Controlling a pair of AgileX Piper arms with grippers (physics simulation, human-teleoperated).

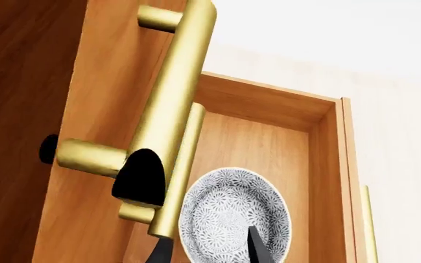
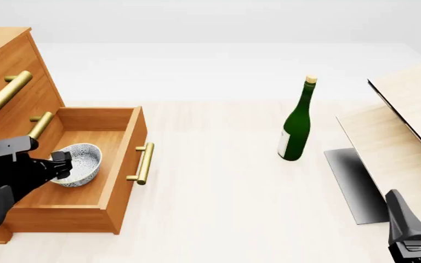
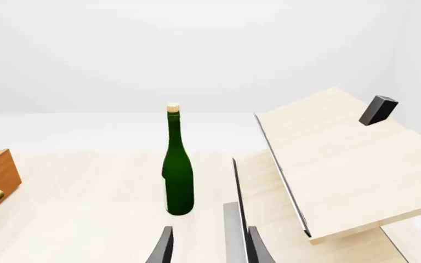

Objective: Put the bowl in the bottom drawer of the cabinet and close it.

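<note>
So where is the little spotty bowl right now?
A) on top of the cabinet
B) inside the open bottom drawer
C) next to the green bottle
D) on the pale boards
B: the bowl sits inside the pulled-out bottom drawer, with the left tool at its rim.

The left arm is grey-green, built of narrow, jagged, ridged segments. Its gripper ends in thin, black, tapering fingers. The right gripper has dark grey, wedge-shaped fingers on a black, ribbed base.
</note>
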